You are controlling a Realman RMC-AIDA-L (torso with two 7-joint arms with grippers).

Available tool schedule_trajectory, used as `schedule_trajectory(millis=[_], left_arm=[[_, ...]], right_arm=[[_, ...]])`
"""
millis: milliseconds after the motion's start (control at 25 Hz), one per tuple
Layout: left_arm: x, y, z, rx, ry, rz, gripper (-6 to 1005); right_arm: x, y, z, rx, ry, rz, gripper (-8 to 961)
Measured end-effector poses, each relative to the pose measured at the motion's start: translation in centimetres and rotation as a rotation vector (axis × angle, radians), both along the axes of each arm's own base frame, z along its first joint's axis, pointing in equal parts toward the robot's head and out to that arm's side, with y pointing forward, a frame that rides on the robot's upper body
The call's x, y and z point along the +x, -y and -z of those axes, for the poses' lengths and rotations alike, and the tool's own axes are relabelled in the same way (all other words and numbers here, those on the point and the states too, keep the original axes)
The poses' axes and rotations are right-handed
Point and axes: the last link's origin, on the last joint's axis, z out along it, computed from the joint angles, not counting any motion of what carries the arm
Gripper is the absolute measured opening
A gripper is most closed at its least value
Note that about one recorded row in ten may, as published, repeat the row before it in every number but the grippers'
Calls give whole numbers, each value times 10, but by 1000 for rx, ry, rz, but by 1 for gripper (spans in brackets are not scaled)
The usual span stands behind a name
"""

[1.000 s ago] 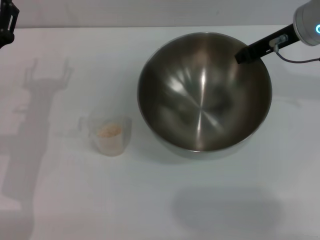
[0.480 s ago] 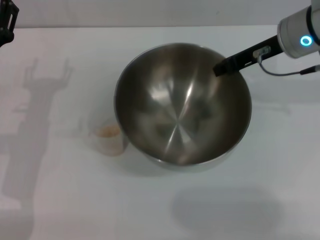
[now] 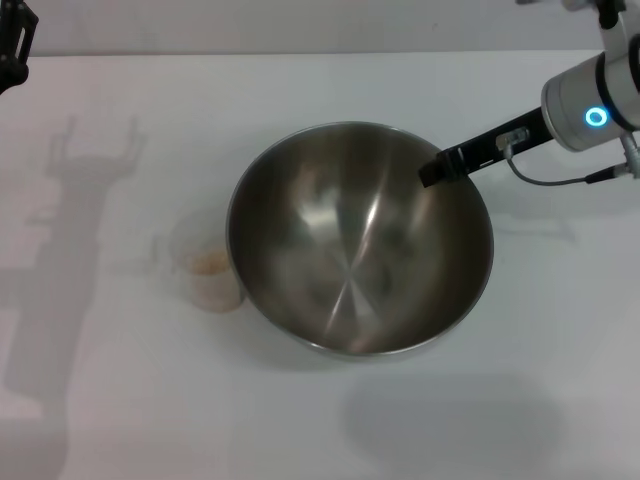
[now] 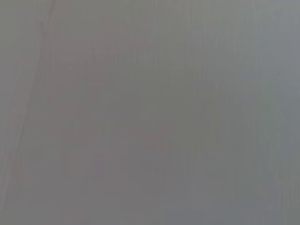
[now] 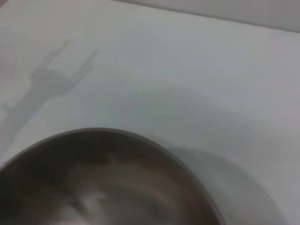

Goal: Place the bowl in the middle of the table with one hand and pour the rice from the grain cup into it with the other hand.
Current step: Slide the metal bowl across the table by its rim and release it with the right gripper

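Note:
The steel bowl (image 3: 350, 250) is near the middle of the white table (image 3: 300, 420). My right gripper (image 3: 437, 170) is shut on the bowl's far right rim, and the arm reaches in from the right. The bowl's edge also shows in the right wrist view (image 5: 93, 187). The grain cup (image 3: 208, 268) with rice (image 3: 208, 262) in it stands just left of the bowl, its right side hidden behind the bowl's rim. My left gripper (image 3: 12, 45) is parked at the far left corner; its shadow shows spread fingers. The left wrist view shows only plain grey.
The left arm's shadow (image 3: 70, 230) lies across the left side of the table. Another soft shadow (image 3: 450, 420) lies at the front right. The table's back edge (image 3: 300, 52) runs along the top.
My right gripper has carried the bowl left and towards me, from the back right to near the middle. The bowl now overlaps the cup's right side. The left arm has not moved.

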Motion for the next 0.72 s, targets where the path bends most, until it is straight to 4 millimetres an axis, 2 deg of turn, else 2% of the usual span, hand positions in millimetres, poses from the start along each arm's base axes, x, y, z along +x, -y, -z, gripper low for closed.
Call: schedule_trajectory(millis=[680, 720], left_arm=[[1, 1, 2, -5, 1, 4, 814], [1, 1, 2, -5, 1, 4, 814]], right_arm=[[4, 2, 8, -25, -9, 14, 51], [4, 2, 8, -25, -9, 14, 78]])
